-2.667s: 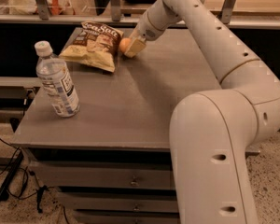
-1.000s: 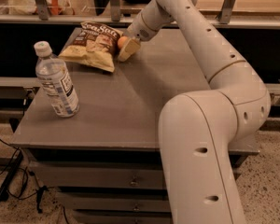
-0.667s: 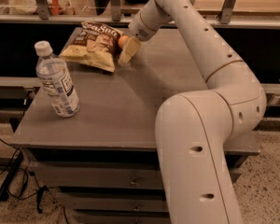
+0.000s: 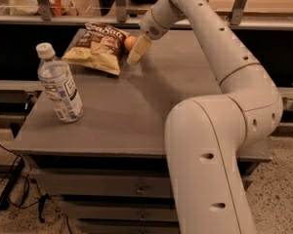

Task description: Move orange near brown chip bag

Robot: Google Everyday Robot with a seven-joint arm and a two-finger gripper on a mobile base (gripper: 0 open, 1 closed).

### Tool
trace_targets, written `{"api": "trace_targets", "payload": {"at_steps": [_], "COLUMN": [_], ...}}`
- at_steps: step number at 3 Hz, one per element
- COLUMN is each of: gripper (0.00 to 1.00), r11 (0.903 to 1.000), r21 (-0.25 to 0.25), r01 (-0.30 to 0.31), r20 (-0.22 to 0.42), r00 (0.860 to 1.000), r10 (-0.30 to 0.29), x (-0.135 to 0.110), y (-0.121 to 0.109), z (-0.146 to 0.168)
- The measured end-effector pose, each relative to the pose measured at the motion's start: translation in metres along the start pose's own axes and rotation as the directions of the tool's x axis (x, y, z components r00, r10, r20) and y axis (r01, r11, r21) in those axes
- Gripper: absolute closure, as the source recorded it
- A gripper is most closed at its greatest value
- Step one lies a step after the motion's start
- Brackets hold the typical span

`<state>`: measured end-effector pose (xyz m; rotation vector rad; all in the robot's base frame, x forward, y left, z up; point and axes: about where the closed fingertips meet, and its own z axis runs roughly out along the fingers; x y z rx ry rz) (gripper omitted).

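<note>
Counter (image 4: 136, 101): flat grey-brown top, drawer fronts below the front edge. Three items on it. Clear water bottle (image 4: 59, 84), white cap, stands upright near the left edge, towards the front, well apart from the others. Brown chip bag (image 4: 97, 45) lies flat at the back left, crinkled, dark top end pointing to the back, pale yellow end towards the front. Orange (image 4: 130, 43) sits just beside the bag's right edge; contact between the two cannot be told. Gripper (image 4: 136, 50) is just above the counter surface, right against the orange on its right side, arm reaching in from the far right.
</note>
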<state>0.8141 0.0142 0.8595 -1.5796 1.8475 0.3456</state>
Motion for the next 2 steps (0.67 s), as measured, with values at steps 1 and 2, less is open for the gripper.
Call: {"api": "trace_targets", "payload": {"at_steps": [1, 2], "gripper": [0.0, 0.0], "r11": [0.999, 0.9964], "r21": [0.045, 0.083], "r01": [-0.002, -0.012], "r20": [0.018, 0.028], "r00": [1.0, 1.0], "r10": [0.001, 0.01], "x": [-0.001, 0.004], "y": [-0.008, -0.015], "z": [-0.024, -0.048]}}
